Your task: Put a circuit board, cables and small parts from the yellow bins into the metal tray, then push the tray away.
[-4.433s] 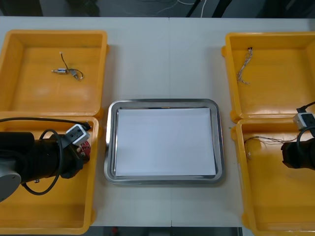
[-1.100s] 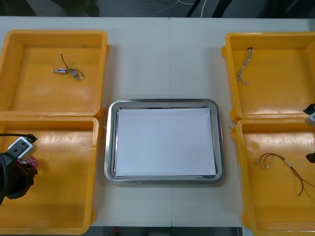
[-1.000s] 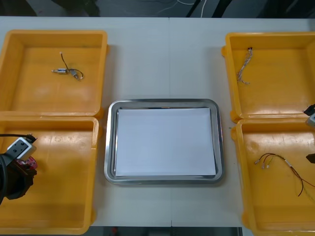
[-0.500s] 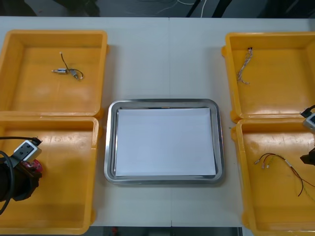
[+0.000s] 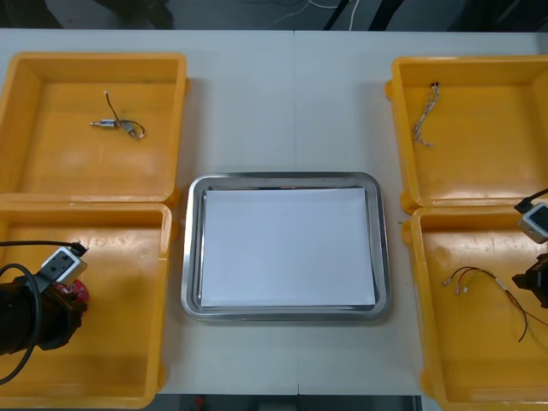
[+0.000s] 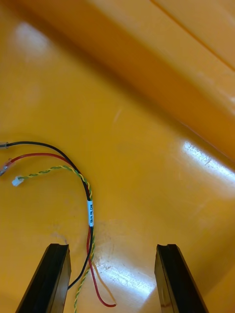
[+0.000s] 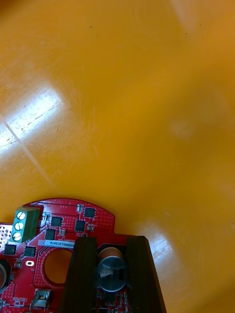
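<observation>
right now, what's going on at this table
The left tool, down in the near left yellow bin, is shut on a round red circuit board. The right tool is open in the near right yellow bin, straddling the red and yellow cable that lies on the bin floor. No item is in the metal tray yet.

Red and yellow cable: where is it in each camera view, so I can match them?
Front view: the red and yellow cable lies on the floor of the near right yellow bin.
Right wrist view: it runs up from between the open right gripper's fingers, nearer one of them.
Left wrist view: this camera faces the circuit board held by the left gripper.
Shared landmark: that bin's floor under the cable.
</observation>
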Motion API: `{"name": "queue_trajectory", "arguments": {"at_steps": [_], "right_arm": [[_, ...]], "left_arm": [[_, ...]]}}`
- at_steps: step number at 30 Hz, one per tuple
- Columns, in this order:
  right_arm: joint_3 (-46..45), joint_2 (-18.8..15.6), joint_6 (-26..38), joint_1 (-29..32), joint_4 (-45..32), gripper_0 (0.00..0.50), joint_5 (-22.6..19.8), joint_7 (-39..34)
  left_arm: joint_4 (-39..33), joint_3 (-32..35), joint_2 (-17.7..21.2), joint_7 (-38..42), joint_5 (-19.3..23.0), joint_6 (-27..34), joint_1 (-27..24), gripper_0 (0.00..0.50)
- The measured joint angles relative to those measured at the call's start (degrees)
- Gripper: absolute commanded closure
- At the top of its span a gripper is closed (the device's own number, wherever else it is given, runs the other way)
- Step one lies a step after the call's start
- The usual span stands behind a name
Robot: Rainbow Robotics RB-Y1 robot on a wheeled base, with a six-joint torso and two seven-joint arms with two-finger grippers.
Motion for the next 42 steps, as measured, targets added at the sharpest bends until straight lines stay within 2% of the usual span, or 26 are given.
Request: {"name": "queue_trajectory", "arguments": {"at_steps": [2,3,4,9,19,30,34,37,42], "right_arm": [[0.0,0.3,0.0,0.2,0.0,0.0,0.4,0.0],[0.0,0.5,-0.1,0.3,0.1,0.0,0.6,0.0],[0.0,0.8,-0.2,0.3,0.2,0.0,0.7,0.0],[0.2,1.9,-1.2,0.4,0.6,0.0,1.4,0.0],[1.3,2.0,-3.0,0.4,2.5,0.0,2.1,0.0],[3.3,2.0,-7.2,0.4,5.1,0.0,2.1,0.0],[3.7,2.0,-7.4,0.4,5.2,0.0,2.2,0.0],[3.9,2.1,-7.4,0.4,5.2,0.0,2.2,0.0],[4.0,2.2,-8.0,0.6,5.2,0.0,2.2,0.0]], "left_arm": [[0.0,-0.1,0.0,0.0,0.0,0.0,0.0,0.271],[0.0,-0.1,0.0,0.0,0.0,0.0,0.0,0.109],[0.0,-0.1,0.0,0.0,0.0,0.0,0.0,0.0],[0.0,-0.1,0.0,0.0,0.1,-0.2,0.0,0.0],[-0.6,0.3,0.0,0.0,0.3,1.2,0.0,0.0],[-8.5,9.0,0.0,0.0,1.8,13.8,0.0,0.0],[-10.8,12.8,0.0,0.0,4.0,19.1,-0.3,0.0],[-11.2,15.2,0.0,0.0,6.3,24.0,-1.6,0.0],[-11.2,16.5,-0.1,0.0,6.6,30.2,-5.7,0.0]]}}
